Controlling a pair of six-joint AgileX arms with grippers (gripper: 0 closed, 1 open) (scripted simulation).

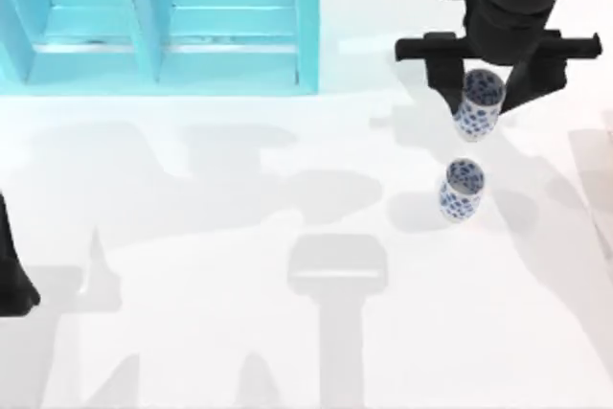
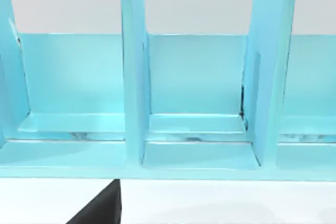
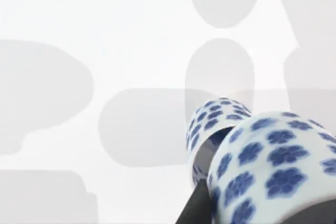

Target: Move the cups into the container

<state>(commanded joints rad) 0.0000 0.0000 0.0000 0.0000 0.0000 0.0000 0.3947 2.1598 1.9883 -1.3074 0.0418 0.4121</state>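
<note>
Two white cups with dark-blue blotches are at the table's right. One cup [image 1: 479, 102] sits between the fingers of my right gripper [image 1: 487, 101], which is shut on it just right of the container. This held cup [image 3: 273, 166] looms close in the right wrist view, with a dark finger [image 3: 197, 208] against its side. The other cup [image 1: 462, 189] stands upright on the table a little nearer the front, and part of this standing cup [image 3: 210, 124] shows behind the held one. The container [image 1: 230, 64] is a light-blue box with upright dividers at the back left.
My left arm [image 1: 11, 280] is parked at the table's left edge. Its wrist camera faces the container's compartments [image 2: 194, 161], with a dark part of its gripper [image 2: 100, 211] low in that picture. White tabletop [image 1: 287, 332] lies between the cups and the left arm.
</note>
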